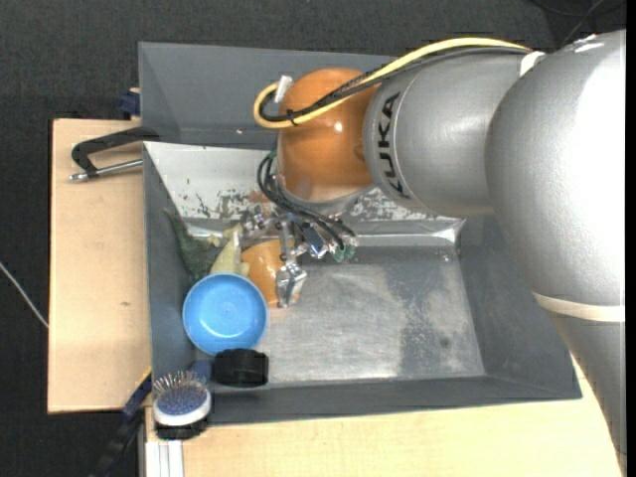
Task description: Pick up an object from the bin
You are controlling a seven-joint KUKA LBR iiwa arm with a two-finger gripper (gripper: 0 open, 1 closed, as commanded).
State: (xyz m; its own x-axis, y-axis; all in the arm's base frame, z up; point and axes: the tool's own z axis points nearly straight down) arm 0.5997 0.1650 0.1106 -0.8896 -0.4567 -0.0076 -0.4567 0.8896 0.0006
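Overhead view of the grey metal bin (378, 391), with the arm (447, 137) entering from the right. An orange cover (318, 137) on the wrist and a yellow cable (437, 50) looped over it belong to the robot. The hand (290, 278) is lowered into the left half of the bin, close to the floor. Whether it is open or closed cannot be told from this angle, and nothing can be seen gripped in it.

Nearest the hand is an orange rounded thing (258, 258), which lies just to its left. The two appear to touch, though contact cannot be confirmed. Further left of the hand, beyond the orange thing, a pale yellowish piece (228, 256) and a dark green piece (195, 251) lie against the bin's left wall. Together with the orange thing they form a small heap.

Below and to the left of the hand sits a blue round dish-like thing (225, 313), its edge just beside the orange thing. A small black block (241, 368) lies further below, near the blue thing and at the foot of the front wall. A round brush with pale bristles (181, 401) rests at the bin's lower left corner, well apart from the hand. The bin floor to the right of the hand is bare metal.
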